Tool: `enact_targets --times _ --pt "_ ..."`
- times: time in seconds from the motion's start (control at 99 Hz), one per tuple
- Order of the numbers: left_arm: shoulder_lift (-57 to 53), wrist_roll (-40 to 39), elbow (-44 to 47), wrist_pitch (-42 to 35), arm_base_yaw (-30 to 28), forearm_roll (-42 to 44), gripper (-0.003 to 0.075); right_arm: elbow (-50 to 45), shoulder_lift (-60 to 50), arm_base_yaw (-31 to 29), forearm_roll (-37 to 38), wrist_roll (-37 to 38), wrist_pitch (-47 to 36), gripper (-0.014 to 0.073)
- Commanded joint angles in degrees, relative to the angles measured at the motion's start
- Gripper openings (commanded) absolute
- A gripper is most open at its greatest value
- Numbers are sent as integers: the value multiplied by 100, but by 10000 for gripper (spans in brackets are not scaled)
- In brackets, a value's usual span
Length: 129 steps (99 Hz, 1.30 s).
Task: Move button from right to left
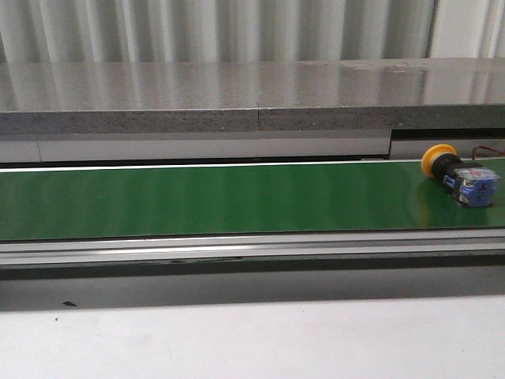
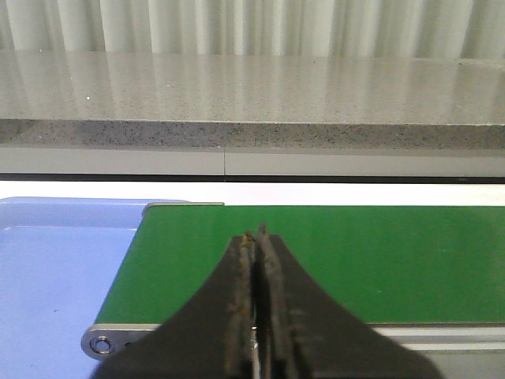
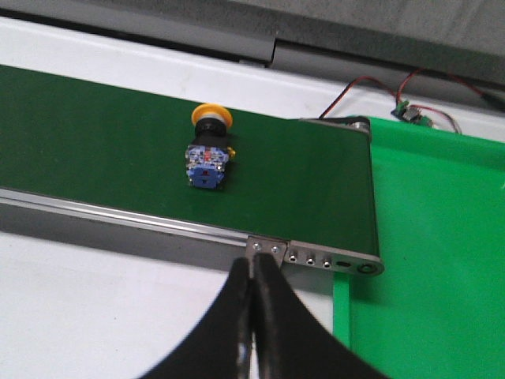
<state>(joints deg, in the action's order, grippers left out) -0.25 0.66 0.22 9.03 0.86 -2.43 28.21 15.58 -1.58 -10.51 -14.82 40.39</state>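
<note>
Front view: an industrial push button (image 1: 461,175), yellow-capped with a blue contact block (not the small disc the task's wording might suggest), is seen lying on its side at the right end of the green conveyor belt (image 1: 197,197). Both the left gripper (image 2: 258,237) and the right gripper (image 3: 251,268) are held pressed together and empty, short of the belt. A grasp on the round cap could be lost, since the button may roll or tip.
</note>
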Motion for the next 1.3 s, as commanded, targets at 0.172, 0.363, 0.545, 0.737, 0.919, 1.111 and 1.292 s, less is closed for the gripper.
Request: enact_targets --times 0.172,0.363,0.545,0.737,0.919,1.111,1.292 --pt "-182 -66 222 -432 35 -9 -20 47 -936 13 -65 -79 -233 -68" --pt "-182 -66 222 -443 35 -9 -20 47 -1005 13 -65 -79 -235 -68" --pt "-182 -66 178 -757 35 -9 -21 47 -1005 13 -65 -79 -235 -68" --pt "127 -66 -251 -543 35 -9 -21 47 -1005 13 -65 -79 -235 -68" --pt "800 -66 -1124 236 35 85 -21 47 -1005 13 -65 -79 -235 -68" --pt "1909 -66 -2058 1410 35 74 -21 47 -1005 13 -65 -79 -235 -68" --pt "2901 -66 -2858 2311 35 74 -21 47 -1005 13 -65 -79 -235 -68"
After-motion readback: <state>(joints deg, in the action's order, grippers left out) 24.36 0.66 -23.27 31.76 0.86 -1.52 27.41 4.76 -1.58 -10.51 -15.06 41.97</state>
